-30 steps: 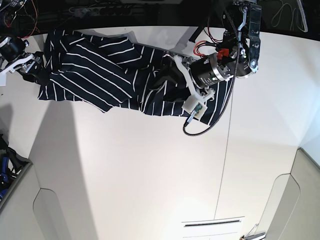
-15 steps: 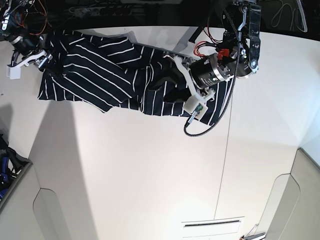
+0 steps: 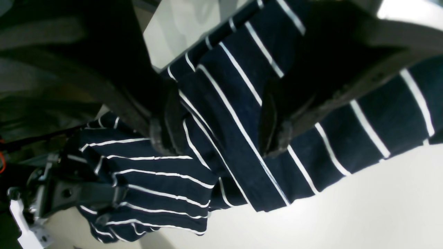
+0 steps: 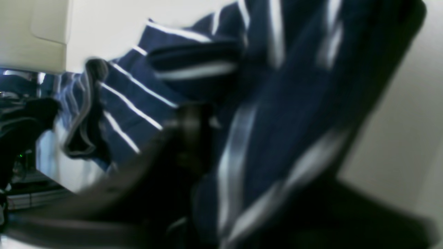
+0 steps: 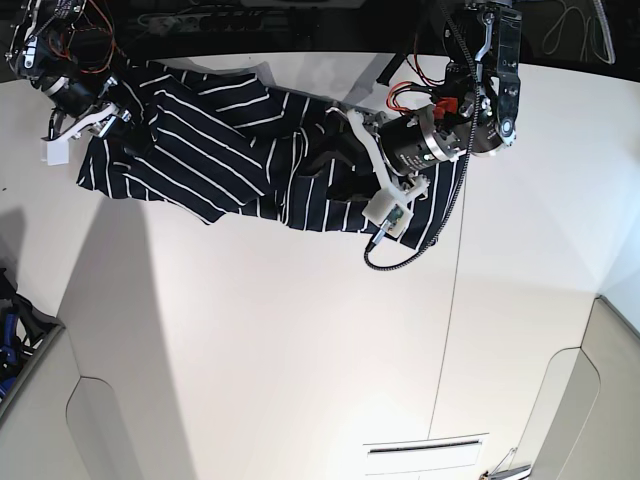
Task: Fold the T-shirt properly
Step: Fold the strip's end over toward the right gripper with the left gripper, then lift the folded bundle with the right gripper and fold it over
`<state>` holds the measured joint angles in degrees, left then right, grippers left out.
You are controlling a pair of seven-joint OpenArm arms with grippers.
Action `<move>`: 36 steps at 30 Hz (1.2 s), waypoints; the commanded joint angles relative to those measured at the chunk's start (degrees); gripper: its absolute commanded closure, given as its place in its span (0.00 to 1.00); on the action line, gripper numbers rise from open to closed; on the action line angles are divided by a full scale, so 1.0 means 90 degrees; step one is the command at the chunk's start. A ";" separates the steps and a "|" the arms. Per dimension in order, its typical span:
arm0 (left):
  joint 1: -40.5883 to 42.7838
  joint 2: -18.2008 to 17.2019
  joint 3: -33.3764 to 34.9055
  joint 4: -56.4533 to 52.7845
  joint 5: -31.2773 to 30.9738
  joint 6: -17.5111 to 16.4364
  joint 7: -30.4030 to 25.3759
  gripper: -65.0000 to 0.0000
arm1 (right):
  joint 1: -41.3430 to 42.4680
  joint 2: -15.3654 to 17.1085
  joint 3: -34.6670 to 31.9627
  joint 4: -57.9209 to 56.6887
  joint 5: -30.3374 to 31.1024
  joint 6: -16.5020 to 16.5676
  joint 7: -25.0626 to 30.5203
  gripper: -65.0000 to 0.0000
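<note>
The T-shirt (image 5: 220, 150), dark navy with thin white stripes, lies crumpled along the table's far edge. My left gripper (image 5: 327, 165) hovers over its right half. In the left wrist view this gripper (image 3: 221, 138) is open, its two fingers (image 3: 166, 135) straddling a raised fold of the T-shirt (image 3: 242, 103). My right gripper (image 5: 125, 113) is at the shirt's left end. The right wrist view is blurred: striped cloth of the T-shirt (image 4: 277, 103) fills the space between the dark fingers of the right gripper (image 4: 249, 148), which is closing on it.
The white table (image 5: 300, 330) stretches toward the camera below the shirt. A black cable loop (image 5: 420, 250) hangs from the left arm. Beige panels stand at the lower left (image 5: 60, 420) and lower right (image 5: 590, 400). Wires and dark clutter lie beyond the far edge.
My right arm has swung down and to the right onto the shirt's left end and its jaws are closing on the cloth. The left arm has not moved.
</note>
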<state>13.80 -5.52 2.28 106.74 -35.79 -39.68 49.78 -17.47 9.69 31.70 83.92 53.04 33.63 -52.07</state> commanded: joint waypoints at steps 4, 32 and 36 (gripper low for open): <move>-0.0051 -0.0024 -0.0010 0.0279 -0.0279 -0.0035 -0.0075 0.43 | -0.0019 0.0066 0.0061 0.0068 -0.0010 0.0027 -0.0051 1.00; 0.0736 -0.0036 -0.2635 0.0634 -0.1195 -0.0035 0.0449 0.43 | 0.1382 0.1336 0.1715 0.0362 -0.0350 0.0027 -0.0359 1.00; 0.0952 -0.0039 -0.2633 0.0631 -0.1188 -0.0035 0.0449 0.43 | 0.1615 0.1192 0.1705 0.0695 -0.0347 0.0029 -0.0384 1.00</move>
<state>22.48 -5.56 -21.34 111.42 -45.12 -39.68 54.87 -3.73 19.40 46.76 88.95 48.12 33.43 -57.12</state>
